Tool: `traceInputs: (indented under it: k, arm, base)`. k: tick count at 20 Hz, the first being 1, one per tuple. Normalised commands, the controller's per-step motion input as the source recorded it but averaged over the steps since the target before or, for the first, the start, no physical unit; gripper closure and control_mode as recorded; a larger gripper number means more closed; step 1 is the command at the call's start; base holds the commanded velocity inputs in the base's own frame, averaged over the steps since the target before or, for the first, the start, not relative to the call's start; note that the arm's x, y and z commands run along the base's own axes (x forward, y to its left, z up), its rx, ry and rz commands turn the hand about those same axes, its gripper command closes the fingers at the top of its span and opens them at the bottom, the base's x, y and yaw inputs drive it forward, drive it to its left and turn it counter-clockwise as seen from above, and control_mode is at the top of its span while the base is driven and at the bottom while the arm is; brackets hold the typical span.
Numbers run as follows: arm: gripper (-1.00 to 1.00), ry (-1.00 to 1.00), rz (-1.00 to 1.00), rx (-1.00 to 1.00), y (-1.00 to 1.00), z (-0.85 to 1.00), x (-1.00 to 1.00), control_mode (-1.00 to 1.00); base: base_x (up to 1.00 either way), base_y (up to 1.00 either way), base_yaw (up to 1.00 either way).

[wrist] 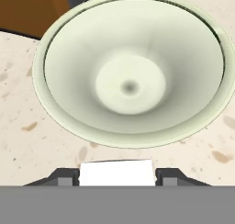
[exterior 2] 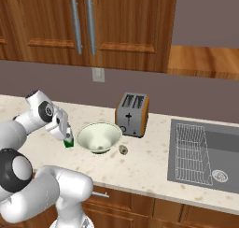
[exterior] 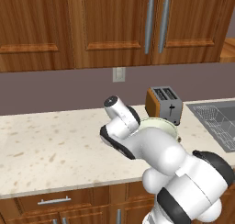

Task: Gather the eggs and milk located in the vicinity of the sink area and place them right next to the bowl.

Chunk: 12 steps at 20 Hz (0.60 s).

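Milk carton is pinched between the fingers of the gripper, its green lower band showing just below the hand in the right base view and its white body sitting between the two dark tips in the hand view. The carton hangs close beside the bowl, on the side away from the toaster; whether its base touches the counter cannot be told. The egg already lies on the counter just beside the bowl, toward the sink. Judgement: the step in hand is the placing of the milk, the last item to be set down. The next move calls for lowering the carton upright until it rests on the counter near the bowl's rim without nudging it, then parting the fingers and lifting clear so the carton does not tip.
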Motion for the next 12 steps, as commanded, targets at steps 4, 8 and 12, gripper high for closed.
traceInputs:
  k: [4,8,12]
  arm:
    - [1.00,0.00,-0.04,0.00,0.06,-0.18,0.00,-1.00]
    - [1.00,0.00,-0.02,0.00,0.00,-0.15,0.02,-1.00]
    - [1.00,0.00,-0.01,0.00,0.00,-0.15,0.04,-1.00]
  base:
    - [0.00,0.00,0.00]
    - [0.00,0.00,0.00]
    - [0.00,0.00,0.00]
